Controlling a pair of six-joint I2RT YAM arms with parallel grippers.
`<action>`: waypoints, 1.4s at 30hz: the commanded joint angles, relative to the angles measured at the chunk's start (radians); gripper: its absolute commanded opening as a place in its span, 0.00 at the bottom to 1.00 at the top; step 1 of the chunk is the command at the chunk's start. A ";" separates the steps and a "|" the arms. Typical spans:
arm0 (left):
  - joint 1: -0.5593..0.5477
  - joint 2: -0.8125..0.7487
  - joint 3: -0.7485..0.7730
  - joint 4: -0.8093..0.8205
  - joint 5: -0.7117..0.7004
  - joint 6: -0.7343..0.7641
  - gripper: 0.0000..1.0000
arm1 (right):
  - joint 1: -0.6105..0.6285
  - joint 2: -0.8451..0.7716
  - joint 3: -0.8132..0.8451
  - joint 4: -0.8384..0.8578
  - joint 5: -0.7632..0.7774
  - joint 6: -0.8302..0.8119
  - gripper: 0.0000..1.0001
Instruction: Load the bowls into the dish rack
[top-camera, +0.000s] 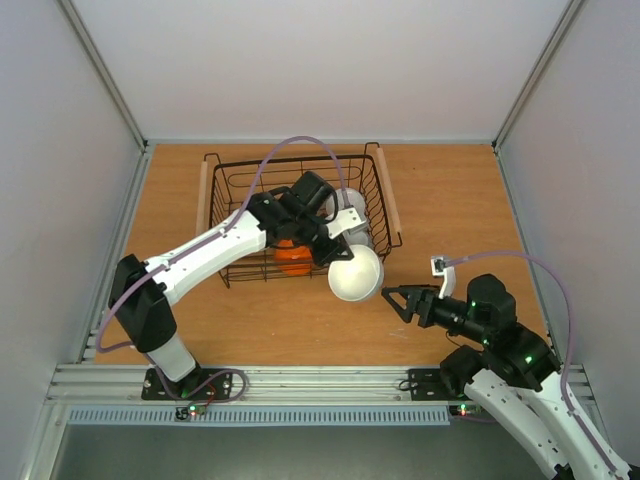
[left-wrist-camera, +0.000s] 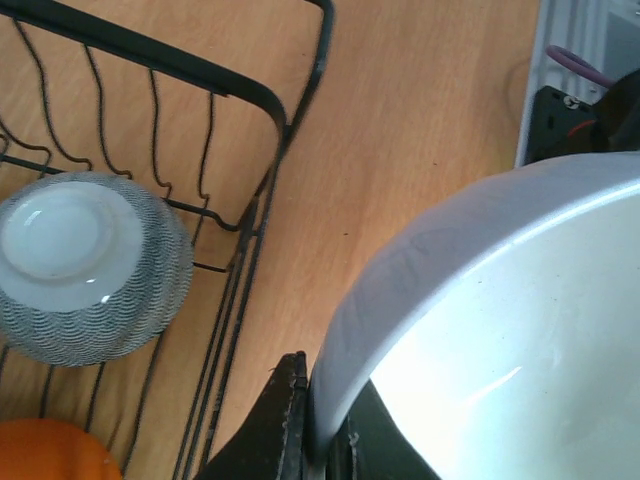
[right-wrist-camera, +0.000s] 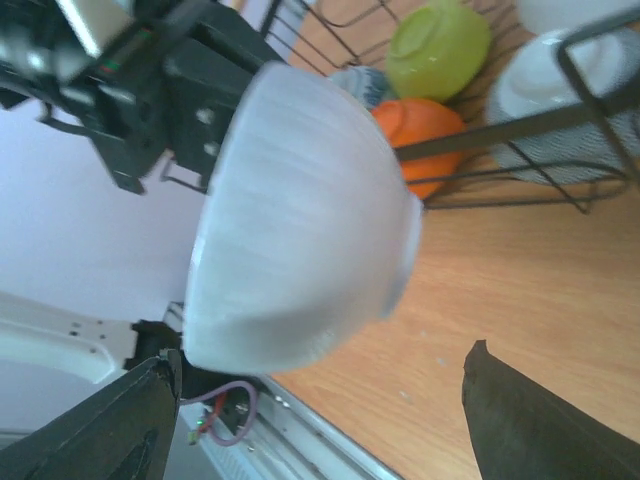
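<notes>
My left gripper (top-camera: 335, 250) (left-wrist-camera: 325, 420) is shut on the rim of a white bowl (top-camera: 356, 272) (left-wrist-camera: 500, 320) (right-wrist-camera: 300, 220). It holds the bowl tilted above the table, just outside the near right corner of the black wire dish rack (top-camera: 290, 156) (left-wrist-camera: 250, 90) (right-wrist-camera: 500, 130). My right gripper (top-camera: 393, 303) (right-wrist-camera: 322, 355) stands open just right of the bowl, its fingers apart from it. Inside the rack lie an orange bowl (top-camera: 292, 257) (right-wrist-camera: 420, 130), a yellow-green bowl (right-wrist-camera: 440, 45) and an upside-down bowl with a grey pattern (left-wrist-camera: 90, 265) (right-wrist-camera: 560, 100).
The rack's wooden handles (top-camera: 388, 195) run along its left and right sides. The left arm (top-camera: 210, 250) reaches across the rack's near edge. Metal rails (top-camera: 300, 380) line the table's near edge, and walls close in on both sides.
</notes>
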 joint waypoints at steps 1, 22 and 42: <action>-0.004 -0.034 -0.025 0.047 0.112 -0.009 0.00 | 0.004 -0.004 -0.012 0.218 -0.103 0.047 0.79; 0.029 -0.105 -0.036 0.053 0.147 -0.010 0.00 | 0.005 0.150 -0.112 0.412 -0.138 0.089 0.98; 0.032 -0.128 -0.054 0.063 0.139 -0.013 0.00 | 0.004 0.263 -0.189 0.791 -0.318 0.238 0.32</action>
